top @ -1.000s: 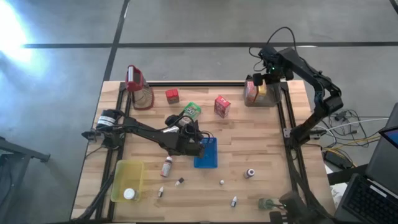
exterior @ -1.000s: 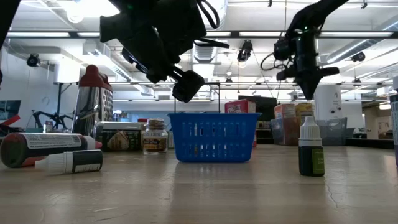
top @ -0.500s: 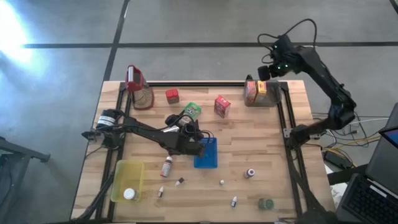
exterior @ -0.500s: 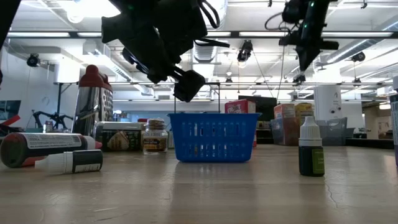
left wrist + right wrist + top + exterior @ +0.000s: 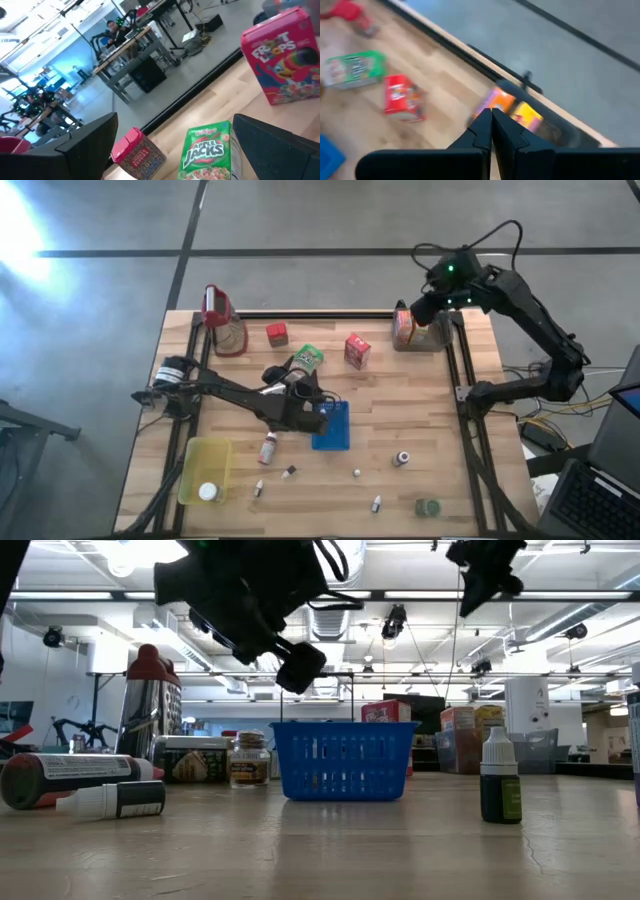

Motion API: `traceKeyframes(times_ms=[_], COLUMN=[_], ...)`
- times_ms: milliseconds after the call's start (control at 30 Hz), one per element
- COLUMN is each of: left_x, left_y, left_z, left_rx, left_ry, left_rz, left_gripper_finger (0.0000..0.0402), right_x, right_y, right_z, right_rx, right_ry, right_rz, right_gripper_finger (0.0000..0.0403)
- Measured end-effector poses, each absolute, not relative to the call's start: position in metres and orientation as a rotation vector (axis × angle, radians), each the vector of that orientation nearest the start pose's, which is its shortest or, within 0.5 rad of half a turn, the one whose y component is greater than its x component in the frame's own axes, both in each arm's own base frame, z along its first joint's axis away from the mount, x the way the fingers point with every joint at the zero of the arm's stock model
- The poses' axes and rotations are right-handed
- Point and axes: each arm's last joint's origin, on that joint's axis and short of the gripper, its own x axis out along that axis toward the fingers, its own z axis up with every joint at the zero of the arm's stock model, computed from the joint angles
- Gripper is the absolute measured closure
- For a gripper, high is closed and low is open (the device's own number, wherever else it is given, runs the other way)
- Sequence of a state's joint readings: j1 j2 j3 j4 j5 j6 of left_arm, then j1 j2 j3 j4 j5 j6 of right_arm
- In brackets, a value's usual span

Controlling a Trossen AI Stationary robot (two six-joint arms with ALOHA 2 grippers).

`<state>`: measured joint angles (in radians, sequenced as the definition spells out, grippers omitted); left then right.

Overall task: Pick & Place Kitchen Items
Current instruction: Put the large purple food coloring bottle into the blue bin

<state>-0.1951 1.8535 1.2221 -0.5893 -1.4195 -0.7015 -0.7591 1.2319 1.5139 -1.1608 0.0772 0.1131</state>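
My left gripper (image 5: pixel 296 383) hovers open near the table's middle, pointing at a green carton (image 5: pixel 308 358) that lies on the wood. In the left wrist view this carton (image 5: pixel 207 150) shows between the two fingers, close ahead; I see no touch. A red carton (image 5: pixel 357 350) stands to the right of it, and a small red box (image 5: pixel 277 334) farther back. My right gripper (image 5: pixel 424 307) is shut and empty, high over a clear bin (image 5: pixel 432 338) at the far right corner that holds orange and yellow cartons (image 5: pixel 512 111).
A blue tray (image 5: pixel 332 426) lies beside my left arm. The jug with a red top (image 5: pixel 222 320) stands far left. A yellow container (image 5: pixel 205 468) with a white-capped bottle in it sits near left. Small bottles (image 5: pixel 268 448) and a green tin (image 5: pixel 428 507) are scattered along the near side.
My right gripper, shut throughout, has risen well above the clear bin at the far right corner and has turned as it rose. The cartons in the bin and the other things on the table have stayed in place.
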Motion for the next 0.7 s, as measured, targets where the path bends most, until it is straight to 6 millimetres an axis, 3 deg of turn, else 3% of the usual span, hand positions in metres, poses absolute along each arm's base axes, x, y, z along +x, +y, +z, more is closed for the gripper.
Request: traceKeyframes(times_ms=[300, 533, 700], left_x=[0.329, 0.289, 0.254], left_y=[-0.046, -0.044, -0.049], left_z=[0.205, 0.229, 0.25], left_rx=[0.279, 0.284, 0.285], left_ry=[0.378, 0.379, 0.45], left_rz=[1.254, 1.213, 1.066], left_gripper_finger=[0.0002, 0.0002, 0.0002], right_x=[0.179, 0.196, 0.204], right_y=[-0.111, -0.081, -0.059], right_z=[0.405, 0.407, 0.407], right_rx=[0.295, 0.226, 0.179], right_ry=[0.831, 0.815, 0.82], right_rz=[-0.625, -0.475, -0.374], right_gripper_finger=[0.0394, 0.0394, 0.0394])
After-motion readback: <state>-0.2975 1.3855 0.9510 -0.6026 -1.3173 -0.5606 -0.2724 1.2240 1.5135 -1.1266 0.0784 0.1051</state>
